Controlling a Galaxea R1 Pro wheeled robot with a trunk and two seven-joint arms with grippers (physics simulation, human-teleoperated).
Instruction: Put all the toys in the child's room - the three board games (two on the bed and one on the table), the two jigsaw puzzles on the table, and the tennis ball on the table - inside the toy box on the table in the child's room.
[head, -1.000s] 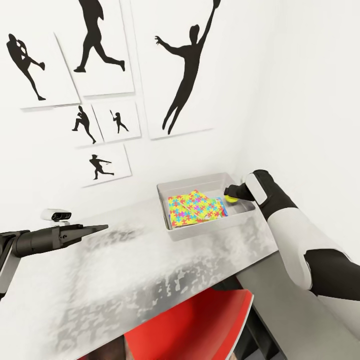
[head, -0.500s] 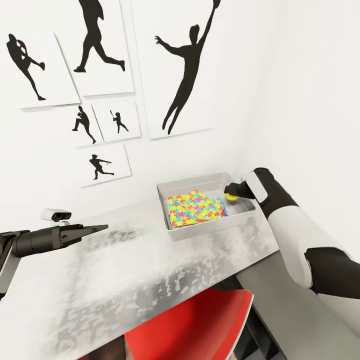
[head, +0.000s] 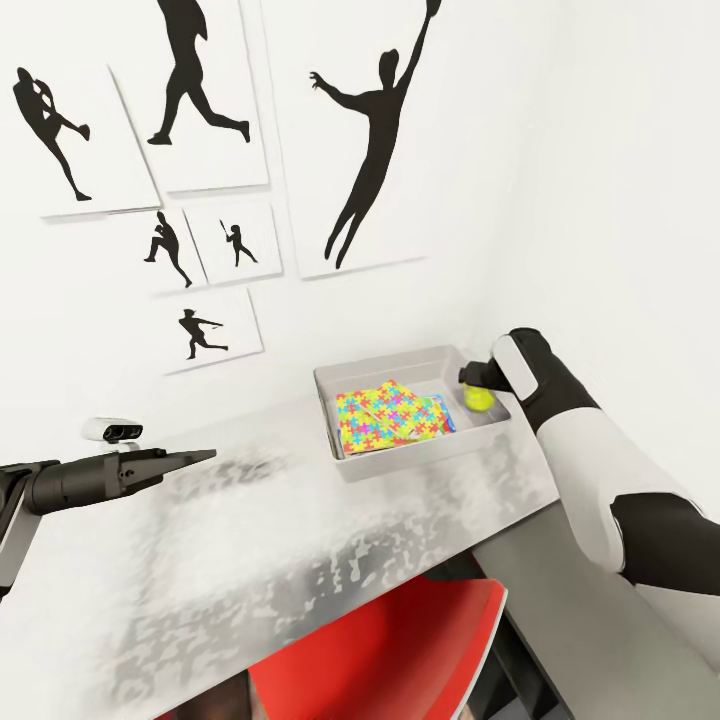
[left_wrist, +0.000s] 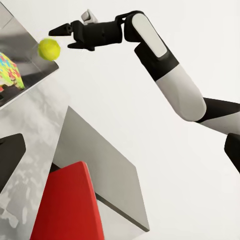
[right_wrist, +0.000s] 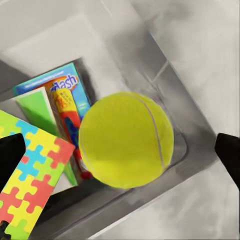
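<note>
The toy box (head: 345, 463) sits at the far right end of the tabletop (head: 300, 540), close against the white wall; inside it lie the jigsaw puzzles (head: 385, 415), overlapping one another and filling the left and middle of the tray; under their edge the right wrist view shows a blue board game (right_wrist: 52, 82) and a green-edged board game (right_wrist: 37, 107) tucked beneath; the tennis ball (head: 478, 399) is over the right end of the box, free of the fingers, whether resting on the floor of the tray or just above it I cannot tell; the right pincer (head: 468, 376) hangs just above the ball with its fingers spread apart, as the left wrist view also shows; the left pincer (head: 195, 457) is held well apart from the box over the left side of the tabletop, fingers spread wide apart; a red chair (head: 390, 650) stands under the near edge; the broad middle of the tabletop between left pincer and box is bare.
</note>
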